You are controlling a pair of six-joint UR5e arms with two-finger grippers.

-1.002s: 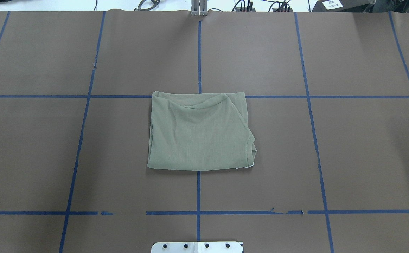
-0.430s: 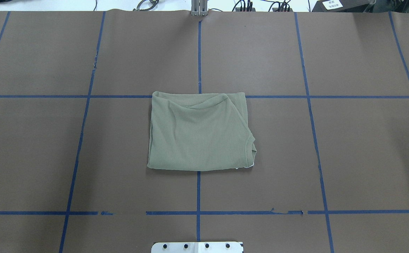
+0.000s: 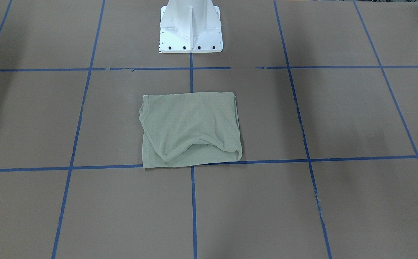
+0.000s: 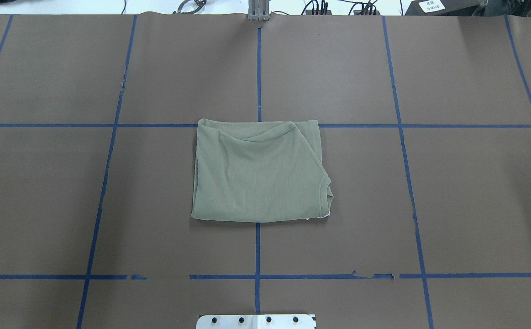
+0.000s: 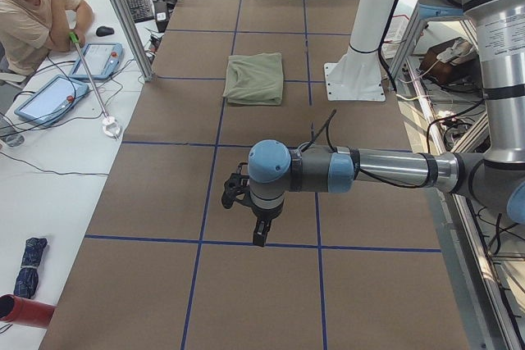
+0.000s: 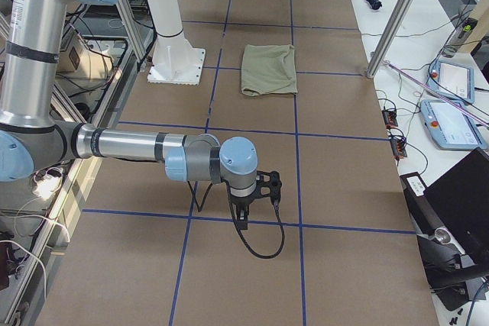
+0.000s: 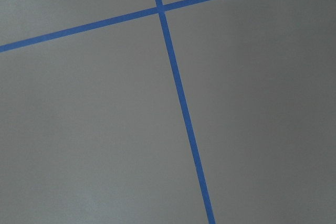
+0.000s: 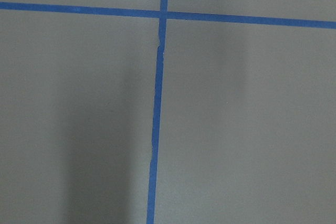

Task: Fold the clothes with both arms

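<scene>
The sage-green shirt lies folded into a rough rectangle at the table's middle, its ribbed collar at the right near corner. It also shows in the front view and both side views. Neither arm touches it. My left gripper hangs over bare table far to the left of the shirt, pointing down. My right gripper hangs the same way far to the right. Both show only in side views, so I cannot tell whether they are open or shut. The wrist views show only brown table cover and blue tape.
The table is covered in brown paper with a blue tape grid. The white base pedestal stands at the robot's edge on the near side of the shirt. An operator sits at a side desk with tablets. Metal frame posts stand at the far edge.
</scene>
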